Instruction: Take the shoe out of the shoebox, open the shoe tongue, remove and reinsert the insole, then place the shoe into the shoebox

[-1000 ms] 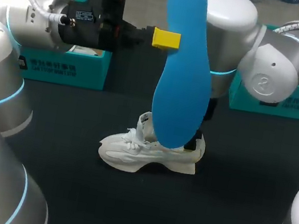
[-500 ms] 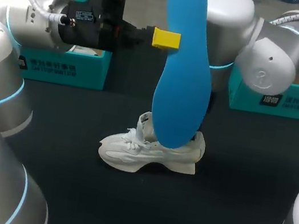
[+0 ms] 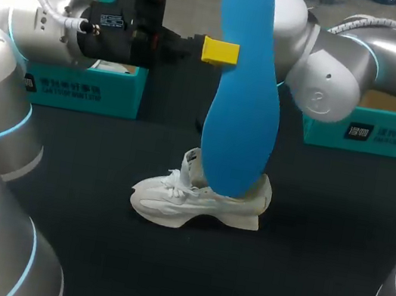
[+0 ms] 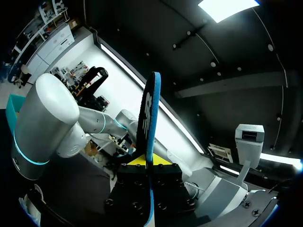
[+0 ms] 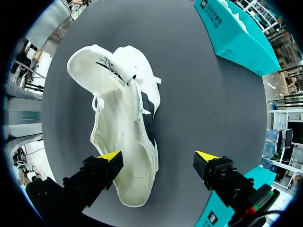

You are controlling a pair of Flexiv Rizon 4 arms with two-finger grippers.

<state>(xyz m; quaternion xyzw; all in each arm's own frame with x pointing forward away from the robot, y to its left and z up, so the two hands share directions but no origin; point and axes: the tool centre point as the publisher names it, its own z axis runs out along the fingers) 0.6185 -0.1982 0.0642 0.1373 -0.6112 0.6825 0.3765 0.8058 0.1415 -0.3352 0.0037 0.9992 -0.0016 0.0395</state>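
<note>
My left gripper (image 3: 220,51) is shut on the long blue insole (image 3: 243,102) and holds it upright, high above the table. In the left wrist view the insole (image 4: 150,113) stands edge-on between the shut fingers of that gripper (image 4: 149,163). The white shoe (image 3: 200,198) rests on its sole on the black table, toe to the left, partly hidden behind the insole's lower end. My right arm (image 3: 327,71) reaches in over the shoe, its gripper hidden behind the insole in the head view. In the right wrist view the right gripper (image 5: 158,157) hangs open above the shoe (image 5: 124,127), near its heel opening.
A teal shoebox (image 3: 85,90) stands at the back left behind my left arm, and another teal box (image 3: 385,131) at the back right. The right wrist view shows a teal box (image 5: 236,35) beyond the shoe.
My right arm has swung its elbow leftward and back, over the shoe. The left arm, the insole and the shoe have stayed put.
</note>
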